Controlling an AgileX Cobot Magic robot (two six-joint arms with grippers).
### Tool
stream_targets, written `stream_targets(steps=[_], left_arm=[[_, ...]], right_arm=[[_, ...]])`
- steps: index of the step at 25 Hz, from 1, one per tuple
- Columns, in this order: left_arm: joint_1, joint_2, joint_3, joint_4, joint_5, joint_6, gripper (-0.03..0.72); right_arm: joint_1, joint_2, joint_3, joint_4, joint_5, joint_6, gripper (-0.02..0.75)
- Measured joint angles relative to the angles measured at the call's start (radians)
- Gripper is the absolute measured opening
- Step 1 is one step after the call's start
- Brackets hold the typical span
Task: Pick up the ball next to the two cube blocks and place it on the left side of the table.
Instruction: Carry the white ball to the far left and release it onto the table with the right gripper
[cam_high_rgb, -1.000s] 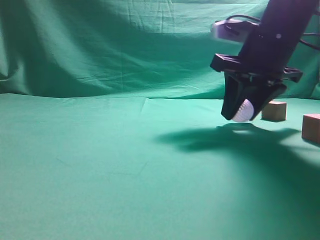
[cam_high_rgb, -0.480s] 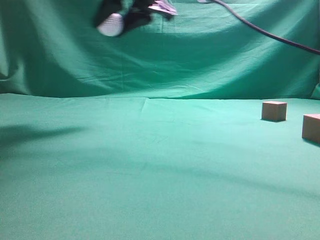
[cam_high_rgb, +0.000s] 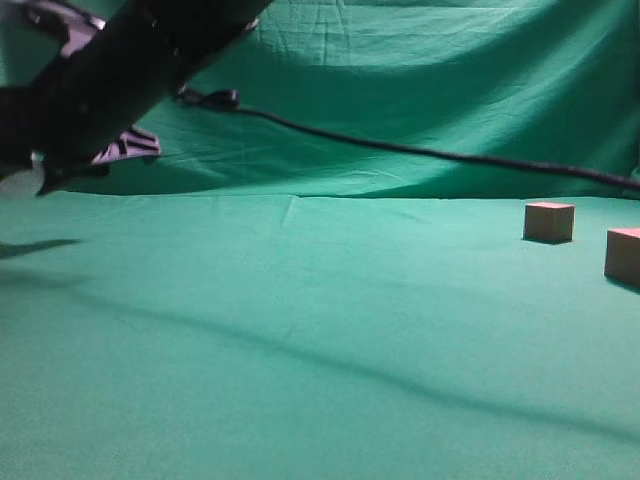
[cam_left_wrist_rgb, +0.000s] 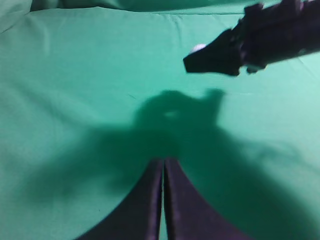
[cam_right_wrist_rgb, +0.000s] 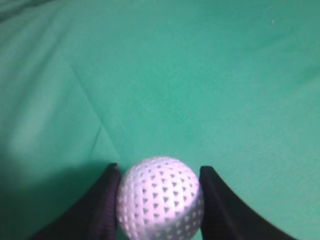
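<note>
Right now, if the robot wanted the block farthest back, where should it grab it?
Grab the back block by two opposite flat side faces, coming from above. It sits flat and apart from the other block, so the pincer has room either side.

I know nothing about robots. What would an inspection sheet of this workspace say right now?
Surface: table covered in slightly wrinkled green cloth, crossed by arm shadows.
Job's things: ball, white and dimpled, clamped in the right gripper above the cloth; two cube blocks sit at the table's right, apart from each other.
Clutter: nothing seen.
Grippers: right gripper's jaws touch the ball on both sides; left gripper has its jaws together, holding nothing.
Cables: one black cable runs across the backdrop towards the right edge.
Surroundings: green cloth backdrop behind the table.
</note>
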Motion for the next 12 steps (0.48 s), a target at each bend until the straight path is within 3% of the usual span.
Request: stream_targets(steps=[8,12], left_arm=[[0.000,0.000,0.000,0.000,0.000,0.000,0.000],[0.000,0.000,0.000,0.000,0.000,0.000,0.000]], right_arm=[[0.020,0.058,-0.016,0.032,-0.023,-0.095,0.309],[0.020,0.058,-0.017,0.036,-0.034,-0.105,0.531]])
